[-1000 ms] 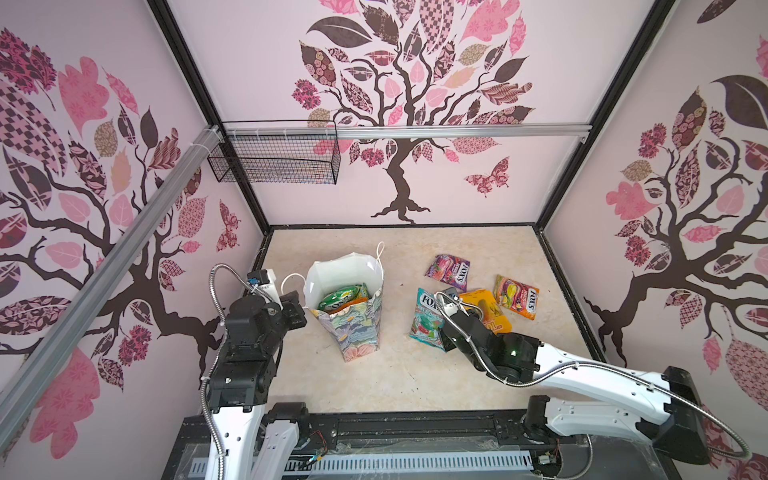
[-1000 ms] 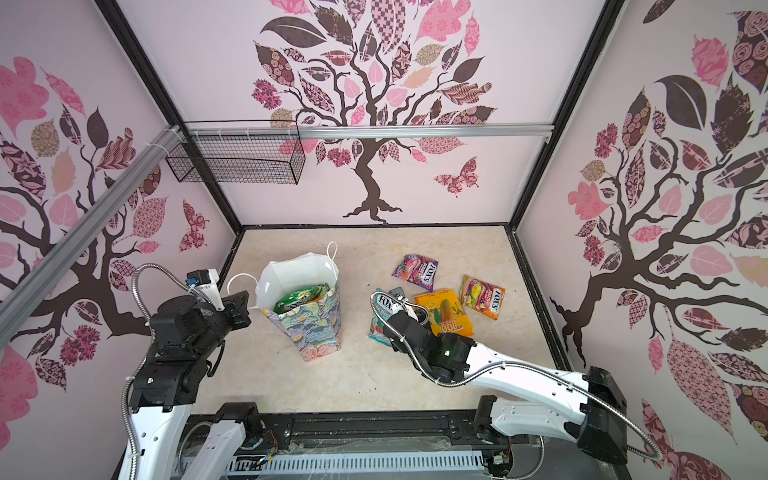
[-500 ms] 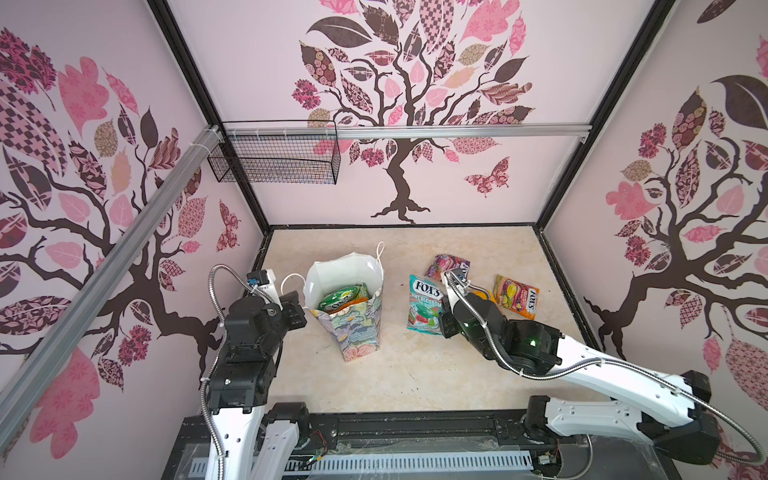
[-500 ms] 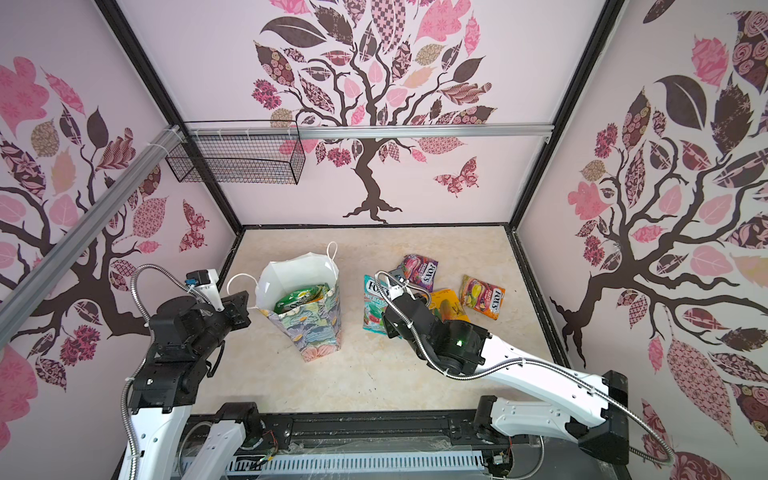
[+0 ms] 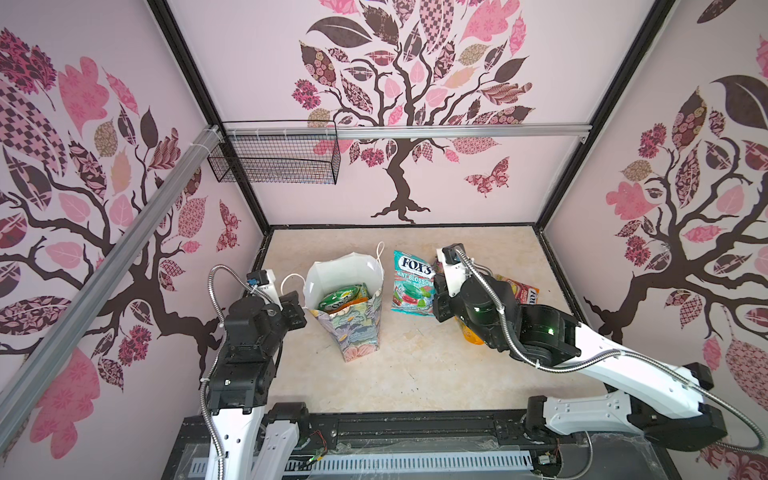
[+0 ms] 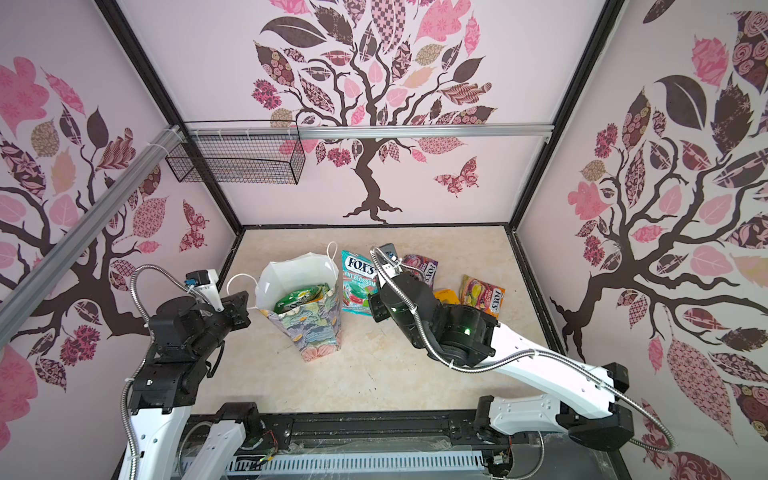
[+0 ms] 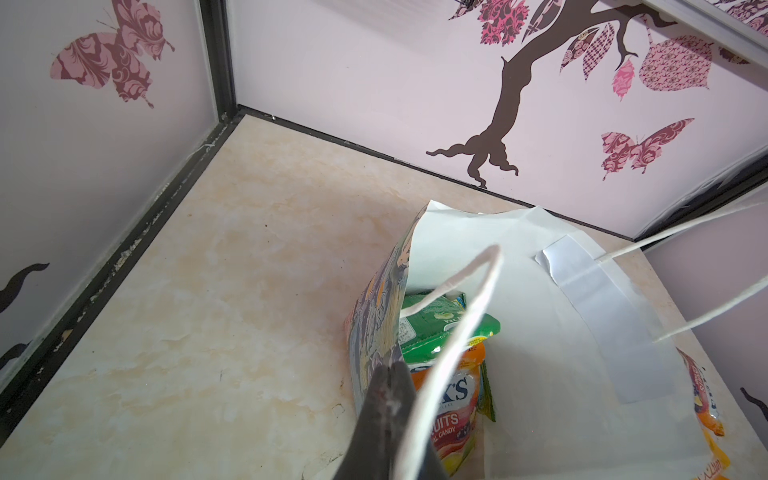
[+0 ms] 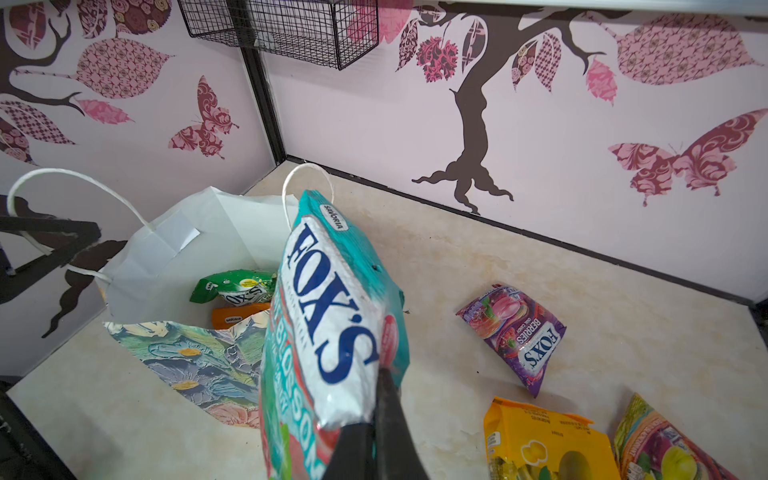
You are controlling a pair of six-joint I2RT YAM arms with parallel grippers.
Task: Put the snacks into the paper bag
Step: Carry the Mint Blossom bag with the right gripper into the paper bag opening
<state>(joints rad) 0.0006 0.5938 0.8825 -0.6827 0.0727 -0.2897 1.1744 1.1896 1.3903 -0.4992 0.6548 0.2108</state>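
My right gripper pinches the teal pouch by its edge, mid-frame just right of the paper bag. My left gripper waits empty by its handle.

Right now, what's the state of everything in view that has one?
paper bag, upright, open.
left gripper, shut, empty.
right gripper, shut on teal pouch.
teal pouch, lifted, outside bag.
green pouch, in bag.
orange pouch, in bag.
purple pouch, on table.
yellow pouch, on table.
fruit pouch, on table.
wire basket, hanging on rail.
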